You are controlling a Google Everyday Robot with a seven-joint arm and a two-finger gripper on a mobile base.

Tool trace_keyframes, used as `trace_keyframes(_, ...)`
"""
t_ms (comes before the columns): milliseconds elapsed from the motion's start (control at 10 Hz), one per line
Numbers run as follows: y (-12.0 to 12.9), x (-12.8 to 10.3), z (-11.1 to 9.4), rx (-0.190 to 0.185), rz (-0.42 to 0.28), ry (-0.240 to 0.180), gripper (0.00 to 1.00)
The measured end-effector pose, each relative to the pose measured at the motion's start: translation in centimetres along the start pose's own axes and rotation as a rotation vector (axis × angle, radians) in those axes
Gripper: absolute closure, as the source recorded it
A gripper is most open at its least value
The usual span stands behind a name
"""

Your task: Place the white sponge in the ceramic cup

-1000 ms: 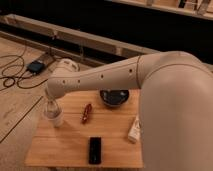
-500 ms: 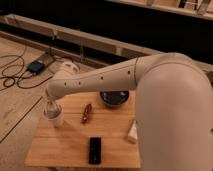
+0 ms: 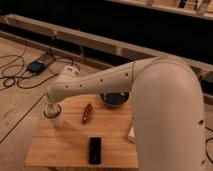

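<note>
Far left of the wooden counter point(image 3: 55, 150): my claw point(image 3: 52, 109) hangs over the ceramic cup point(image 3: 55, 119), above its mouth. Can't tell how the claw is set, my wrist covers it. White sponge not visible on its own; it is hidden under the claw at the cup's mouth, or I can't see it at all. Next, a small reddish-brown item point(image 3: 86, 113) lies near the cup, apart from it. Toward the front edge, a flat black object point(image 3: 94, 150) lies lengthwise. Behind, at the back edge, a dark bowl point(image 3: 114, 99), partly under my arm. Far right, a white thing point(image 3: 131, 133) peeks out beside my arm.
</note>
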Motion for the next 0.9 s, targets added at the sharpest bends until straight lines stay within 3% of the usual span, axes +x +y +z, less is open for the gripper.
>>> trace_keyframes(200,-0.04,-0.03,0.17,-0.011,-0.004,-0.007,0.82)
trace_keyframes(600,-0.19,0.24,-0.22,-0.019,-0.015,-0.019,0.40)
trace_keyframes(900,-0.17,0.33,-0.40,-0.024,-0.021,-0.028,0.20)
